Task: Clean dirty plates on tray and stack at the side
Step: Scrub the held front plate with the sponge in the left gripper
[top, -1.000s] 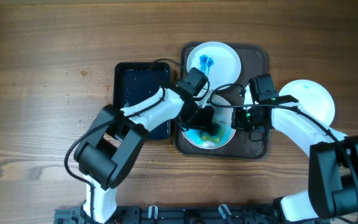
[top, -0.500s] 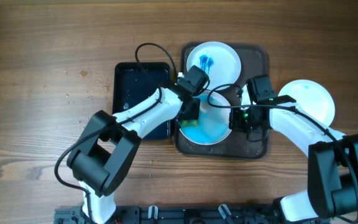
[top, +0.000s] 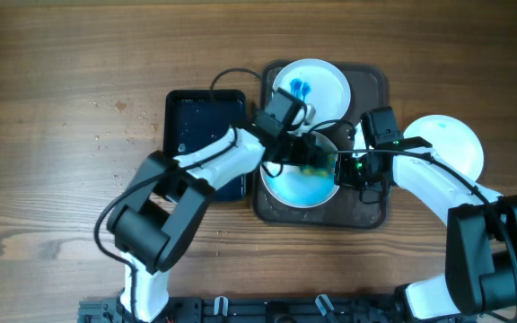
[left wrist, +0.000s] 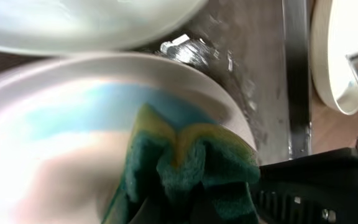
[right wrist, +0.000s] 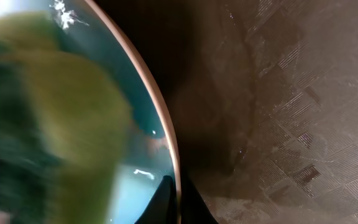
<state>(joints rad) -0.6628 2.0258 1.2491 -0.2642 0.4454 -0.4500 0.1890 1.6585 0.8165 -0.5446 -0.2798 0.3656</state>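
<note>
The dark brown tray [top: 372,212] holds two plates. The far plate [top: 317,90] has blue smears. The near plate [top: 296,188] carries a pale blue film. My left gripper [top: 305,161] is shut on a green and yellow sponge [left wrist: 191,158] and presses it on the near plate [left wrist: 48,149] by its far right rim. My right gripper [top: 342,170] is shut on that plate's right rim [right wrist: 168,140], one finger on each side [right wrist: 178,200]. A third plate [top: 449,144] lies on the table right of the tray.
A smaller glossy black tray [top: 200,135] lies just left of the brown tray, under my left arm. The third plate also shows at the right edge of the left wrist view [left wrist: 344,56]. The wet tray floor [right wrist: 291,112] lies beside the held rim.
My left gripper has swept the sponge from the plate's left side to its far right part, close to my right gripper. The right gripper has kept its hold on the rim.
</note>
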